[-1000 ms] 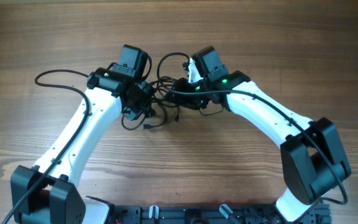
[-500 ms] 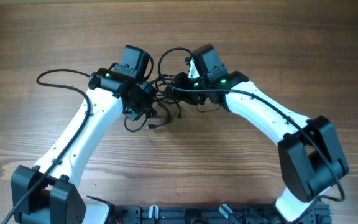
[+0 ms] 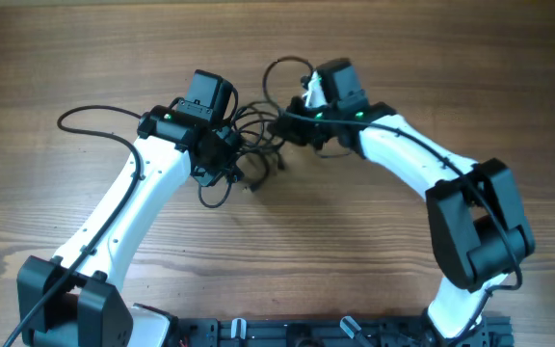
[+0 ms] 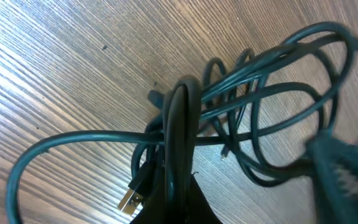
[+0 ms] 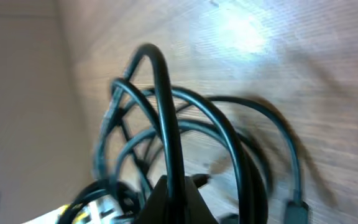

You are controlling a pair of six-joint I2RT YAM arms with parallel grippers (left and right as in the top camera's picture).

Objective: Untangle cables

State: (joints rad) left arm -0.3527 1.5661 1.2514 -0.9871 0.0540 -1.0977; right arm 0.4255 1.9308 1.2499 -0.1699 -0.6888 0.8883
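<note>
The cables (image 3: pixel 256 137) form a thin black tangle above the wooden table between my two grippers. My left gripper (image 3: pixel 222 159) sits at the tangle's left side, shut on a cable strand (image 4: pixel 180 118) that runs up from its jaws. A silver USB plug (image 4: pixel 129 200) lies just in front of that gripper (image 4: pixel 180 202). My right gripper (image 3: pixel 292 125) is at the tangle's right side, shut on another cable strand (image 5: pixel 165 106) that arches up from its jaws (image 5: pixel 178 202). One loop (image 3: pixel 285 67) curls behind the right wrist. A dark plug (image 5: pixel 295 209) lies at the lower right.
A thicker black wire (image 3: pixel 90 118) belonging to the left arm loops out over the table at the left. The right arm's dark base joint (image 3: pixel 478 231) and the left arm's base (image 3: pixel 66 304) stand near the front edge, beside a black rail (image 3: pixel 297 333).
My right gripper has closed on a cable strand and shifted back and to the right, drawing the tangle out. The left gripper has stayed shut in place.
</note>
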